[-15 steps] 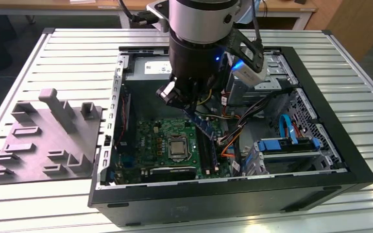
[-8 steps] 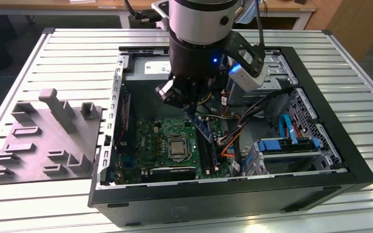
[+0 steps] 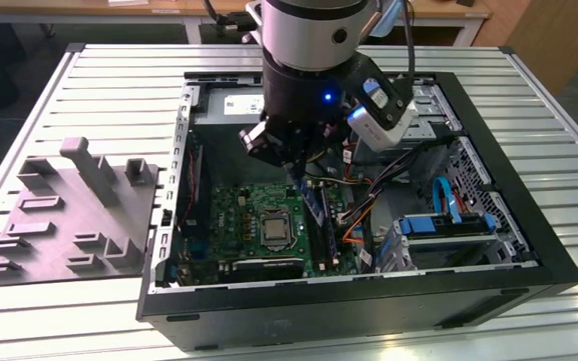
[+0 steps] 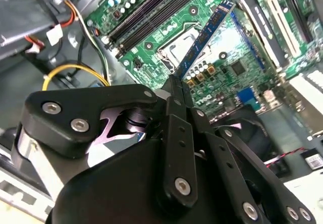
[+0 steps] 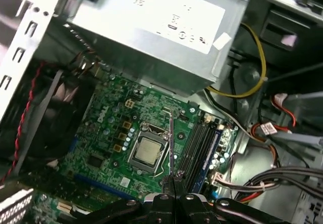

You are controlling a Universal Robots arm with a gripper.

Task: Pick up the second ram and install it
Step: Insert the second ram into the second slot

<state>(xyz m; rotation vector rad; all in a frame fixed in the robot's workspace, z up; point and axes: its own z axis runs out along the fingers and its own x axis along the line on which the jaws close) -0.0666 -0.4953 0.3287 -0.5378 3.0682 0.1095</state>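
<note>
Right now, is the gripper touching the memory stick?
Touching. In the second wrist view the gripper is shut on one end of the memory stick, which juts out from between its jaws.

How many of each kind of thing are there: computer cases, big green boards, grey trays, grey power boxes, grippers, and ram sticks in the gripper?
computer case: 1
motherboard: 1
grey tray: 1
power-supply box: 1
gripper: 1
second ram, held in the gripper: 1
Total: 6
</note>
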